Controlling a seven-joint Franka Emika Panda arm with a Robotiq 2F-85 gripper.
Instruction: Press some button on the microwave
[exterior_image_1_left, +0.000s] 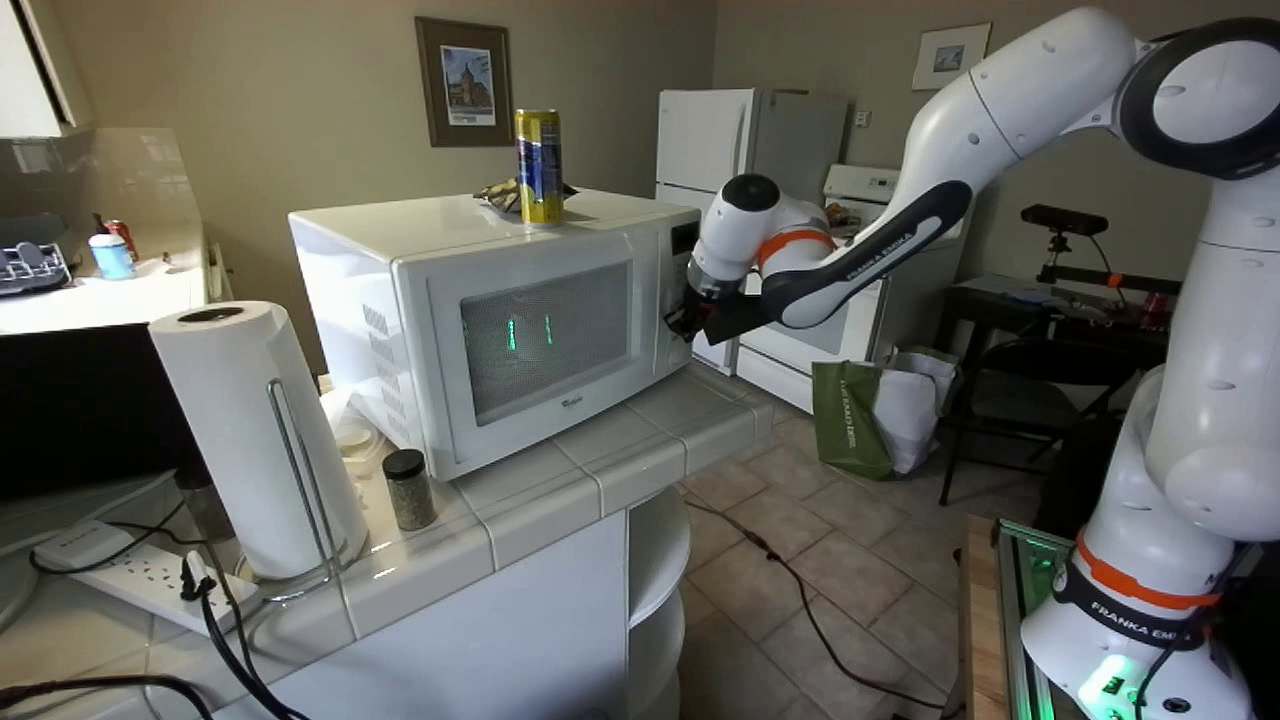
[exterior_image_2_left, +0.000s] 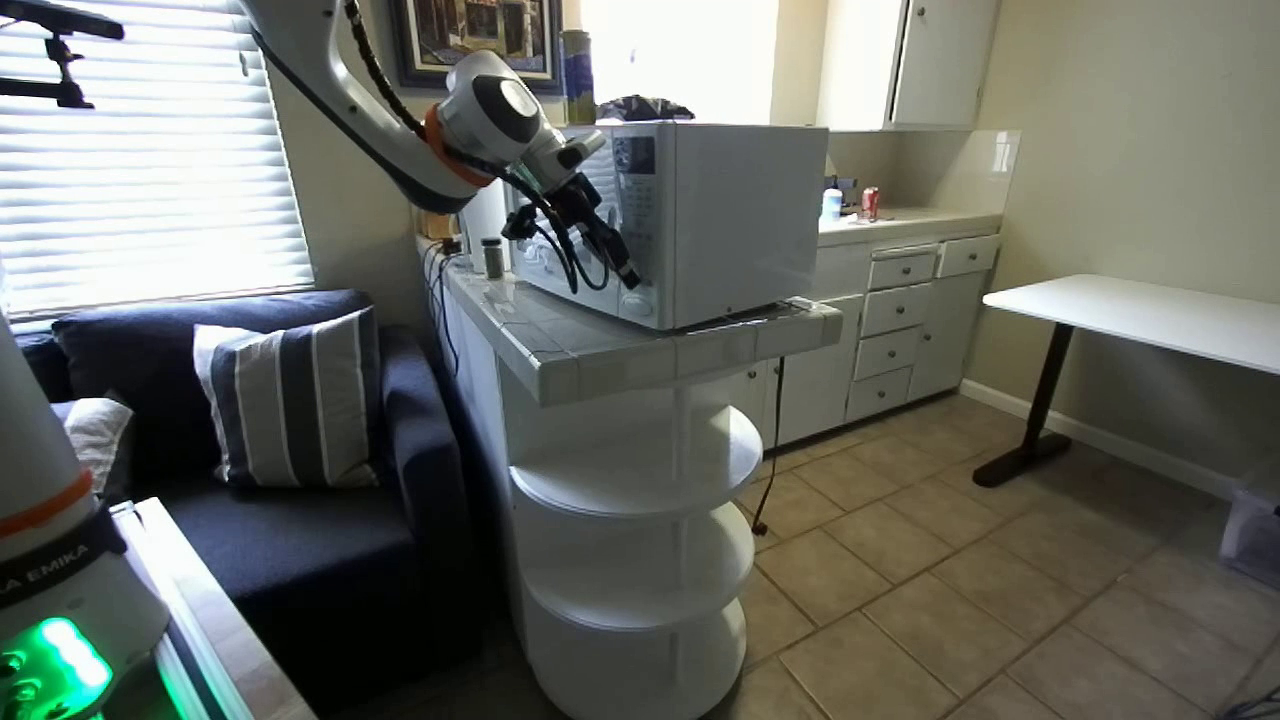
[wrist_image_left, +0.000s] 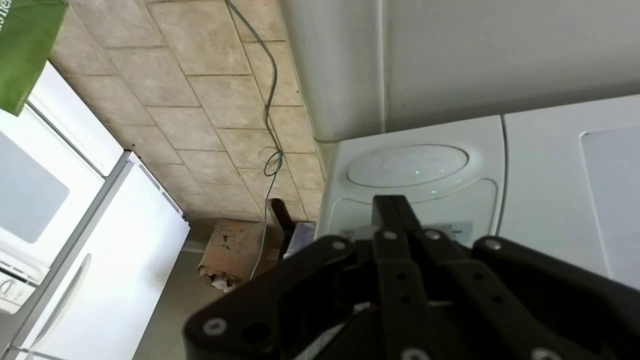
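The white microwave (exterior_image_1_left: 540, 330) stands on the tiled counter, and its plain side faces the camera in an exterior view (exterior_image_2_left: 745, 220). Its narrow control strip (exterior_image_2_left: 640, 200) has a dark display at the top and a large oval button (exterior_image_2_left: 638, 301) at the bottom. My gripper (exterior_image_2_left: 630, 277) is at the lower part of the strip, just above the oval button; it also shows in an exterior view (exterior_image_1_left: 680, 322). In the wrist view the gripper's fingertips (wrist_image_left: 391, 200) are together with nothing between them, beside the oval button (wrist_image_left: 407, 162). I cannot tell whether they touch the panel.
A yellow and blue can (exterior_image_1_left: 540, 170) and a crumpled packet (exterior_image_1_left: 500, 195) are on the microwave. A paper towel roll (exterior_image_1_left: 260, 430) and a spice jar (exterior_image_1_left: 408, 490) stand on the counter (exterior_image_1_left: 545, 535) beside it. A white fridge (exterior_image_1_left: 700, 135) is behind.
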